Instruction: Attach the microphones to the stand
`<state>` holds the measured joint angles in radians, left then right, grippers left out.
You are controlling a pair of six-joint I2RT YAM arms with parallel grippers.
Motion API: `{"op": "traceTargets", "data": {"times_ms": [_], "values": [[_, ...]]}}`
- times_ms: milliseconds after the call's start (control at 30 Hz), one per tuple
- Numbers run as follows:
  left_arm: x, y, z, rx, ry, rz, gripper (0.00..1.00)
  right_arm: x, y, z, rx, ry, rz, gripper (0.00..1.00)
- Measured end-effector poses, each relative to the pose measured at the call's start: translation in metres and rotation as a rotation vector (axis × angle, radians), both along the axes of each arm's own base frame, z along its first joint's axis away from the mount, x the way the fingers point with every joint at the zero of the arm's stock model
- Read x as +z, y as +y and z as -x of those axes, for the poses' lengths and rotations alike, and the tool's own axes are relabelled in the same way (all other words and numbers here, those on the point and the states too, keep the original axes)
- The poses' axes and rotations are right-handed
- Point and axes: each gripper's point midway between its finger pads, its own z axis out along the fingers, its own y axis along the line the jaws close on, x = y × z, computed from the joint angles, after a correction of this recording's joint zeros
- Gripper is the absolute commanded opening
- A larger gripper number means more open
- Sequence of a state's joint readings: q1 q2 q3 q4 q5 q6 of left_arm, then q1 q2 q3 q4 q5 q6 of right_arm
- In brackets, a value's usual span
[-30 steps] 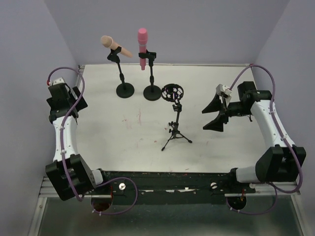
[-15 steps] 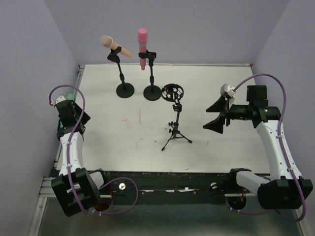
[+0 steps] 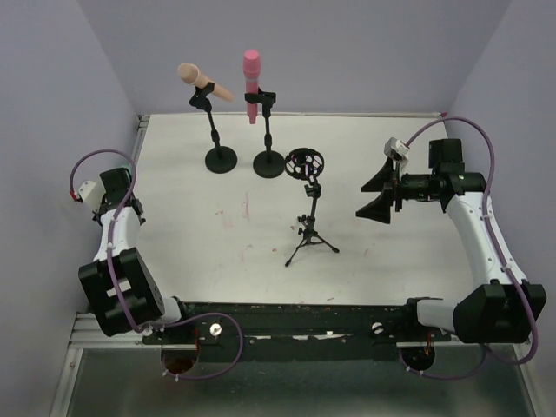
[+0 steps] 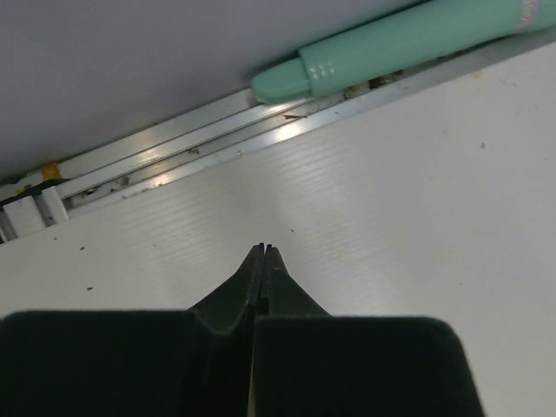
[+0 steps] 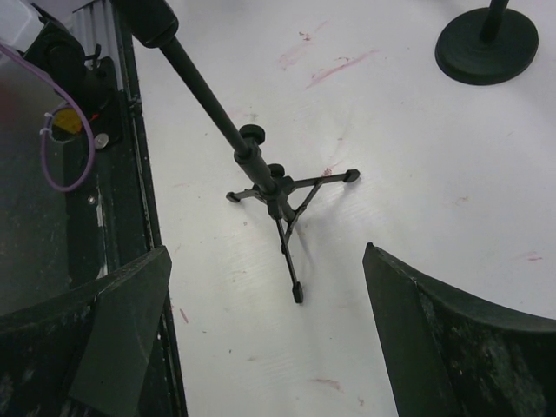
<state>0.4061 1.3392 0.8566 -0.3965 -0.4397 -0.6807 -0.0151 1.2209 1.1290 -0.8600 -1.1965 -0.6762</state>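
The left gripper (image 4: 262, 254) was pressed together on nothing. Beyond it, the mint green microphone (image 4: 408, 39) was laid along the table's edge rail (image 4: 174, 143). The right gripper (image 5: 265, 261) was held wide apart, facing the tripod stand (image 5: 278, 195). The peach-tan microphone (image 3: 200, 80) and the pink microphone (image 3: 252, 78) were clipped in round-based stands (image 3: 221, 159).

Table (image 3: 174, 243) left of tripod stand (image 3: 310, 228): wide bare stretch, free passage. Tripod legs splay low, shock-mount ring (image 3: 305, 162) on top. Open gap between it and right gripper (image 3: 361, 201), fingers spread. Left round-base stand (image 3: 221, 159), right round-base stand (image 3: 269, 163) at back, narrow gap between bases. Mint green microphone (image 4: 408, 39) lies along rail (image 4: 174, 143) under left wall (image 4: 130, 52): approach from table side only.
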Motion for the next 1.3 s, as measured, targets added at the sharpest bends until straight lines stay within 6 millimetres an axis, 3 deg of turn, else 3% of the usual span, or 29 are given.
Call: {"op": "traceTargets", "data": {"times_ms": [133,333,500,633,833,967,1067,1233,1300], "values": [[-0.009,0.015,0.013,0.117,0.097,-0.018,0.03,0.004,-0.001,-0.018,0.027,0.009,0.019,1.0],[0.002,0.032,-0.002,0.157,0.146,-0.054,0.02,-0.011,-0.004,-0.037,0.133,-0.005,0.06,1.0],[0.024,0.04,-0.003,0.068,0.215,-0.128,0.0,-0.041,-0.002,-0.049,0.176,0.091,0.028,1.0],[0.044,0.044,-0.016,-0.088,0.286,-0.224,0.0,-0.05,0.001,-0.052,0.189,0.135,-0.011,1.0],[0.05,0.023,-0.048,-0.432,0.351,-0.281,0.15,-0.055,0.0,-0.05,0.174,0.194,0.009,1.0],[0.067,0.032,-0.085,-0.517,0.351,-0.329,0.32,-0.06,-0.004,-0.054,0.15,0.214,0.07,1.0],[0.053,0.042,-0.096,-0.544,0.409,-0.36,0.39,-0.064,-0.007,-0.063,0.123,0.21,0.093,1.0],[0.006,0.051,-0.08,-0.592,0.543,-0.355,0.42,-0.071,-0.006,-0.069,0.093,0.214,0.088,1.0],[0.002,0.053,-0.077,-0.603,0.558,-0.356,0.42,-0.074,-0.006,-0.07,0.088,0.222,0.086,1.0]]}}
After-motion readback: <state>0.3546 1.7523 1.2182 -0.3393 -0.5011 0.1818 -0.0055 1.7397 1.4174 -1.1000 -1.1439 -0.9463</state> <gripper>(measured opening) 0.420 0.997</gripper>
